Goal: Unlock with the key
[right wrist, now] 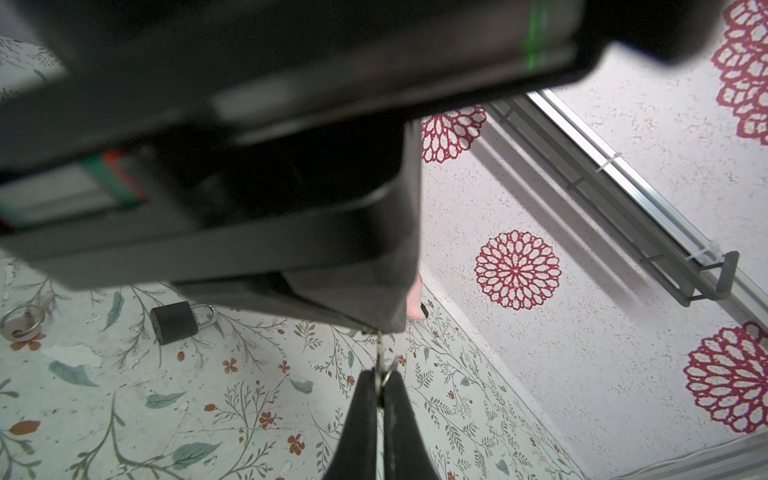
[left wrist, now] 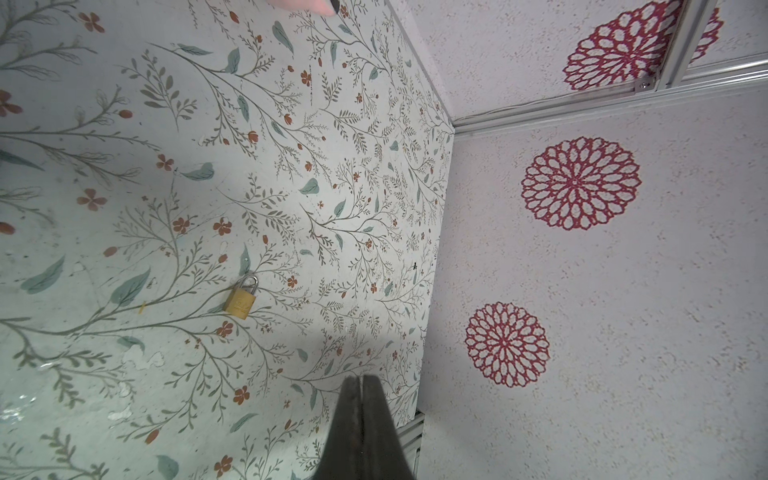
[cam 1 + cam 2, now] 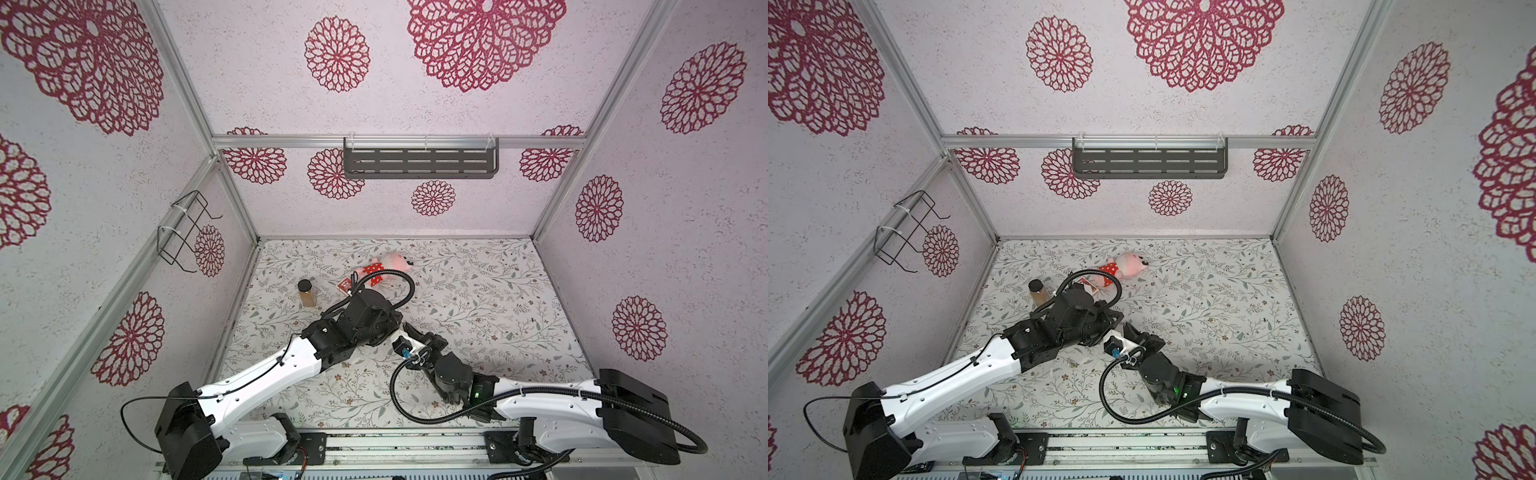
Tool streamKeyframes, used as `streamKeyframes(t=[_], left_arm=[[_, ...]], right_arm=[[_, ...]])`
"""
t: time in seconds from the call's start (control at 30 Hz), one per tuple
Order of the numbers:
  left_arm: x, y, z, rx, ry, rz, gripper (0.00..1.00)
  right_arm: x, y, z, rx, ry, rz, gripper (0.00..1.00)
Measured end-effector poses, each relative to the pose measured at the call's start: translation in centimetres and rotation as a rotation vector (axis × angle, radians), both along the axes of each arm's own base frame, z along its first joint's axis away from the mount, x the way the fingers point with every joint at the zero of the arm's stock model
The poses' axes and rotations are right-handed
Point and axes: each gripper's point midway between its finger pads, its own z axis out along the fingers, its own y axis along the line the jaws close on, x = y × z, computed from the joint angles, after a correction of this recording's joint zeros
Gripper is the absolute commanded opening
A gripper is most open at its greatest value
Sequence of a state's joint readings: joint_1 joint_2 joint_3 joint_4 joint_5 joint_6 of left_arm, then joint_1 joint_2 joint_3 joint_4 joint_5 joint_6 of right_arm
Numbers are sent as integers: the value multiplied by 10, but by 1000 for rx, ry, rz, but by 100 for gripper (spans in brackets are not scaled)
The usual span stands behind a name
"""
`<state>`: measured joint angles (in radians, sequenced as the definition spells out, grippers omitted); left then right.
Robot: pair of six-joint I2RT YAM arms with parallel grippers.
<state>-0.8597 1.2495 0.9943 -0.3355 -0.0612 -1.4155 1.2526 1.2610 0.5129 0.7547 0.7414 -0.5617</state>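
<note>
No legible text anywhere; stamp on brass padlock (image 2: 240, 300) too blurred.

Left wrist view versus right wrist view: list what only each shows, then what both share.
Only the left wrist view: a brass padlock on the table. Only the right wrist view: a black padlock, a loose key on a ring, a grey wall shelf, and the right tool shut on a key that the left tool holds too. Both: the left tool, the floral table and walls with red medallions.
</note>
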Motion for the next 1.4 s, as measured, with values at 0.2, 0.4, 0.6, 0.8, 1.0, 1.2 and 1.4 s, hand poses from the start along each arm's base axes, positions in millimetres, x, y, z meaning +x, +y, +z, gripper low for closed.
streamKeyframes(t=[0.2,0.4,0.6,0.8,1.0,1.2,1.4], left_arm=[[0,0,2,-3,-2,0,0],[-1,-1,8,-10,-24,-14,46],[2,17,41,-25,-123,20,56],[7,56,71,-20,-262,80,56],[2,63,68,14,-399,24,55],[-3,44,66,-22,-510,-89,52],[-4,14,77,-94,-573,-207,48]], right_arm=[[0,0,1,-2,-4,0,0],[-2,2,-2,0,18,25,0],[-8,0,5,114,141,96,0],[4,-23,29,389,345,131,0],[4,-34,39,661,576,199,0],[-9,-30,33,868,793,295,0],[-15,-21,39,1003,929,380,0]])
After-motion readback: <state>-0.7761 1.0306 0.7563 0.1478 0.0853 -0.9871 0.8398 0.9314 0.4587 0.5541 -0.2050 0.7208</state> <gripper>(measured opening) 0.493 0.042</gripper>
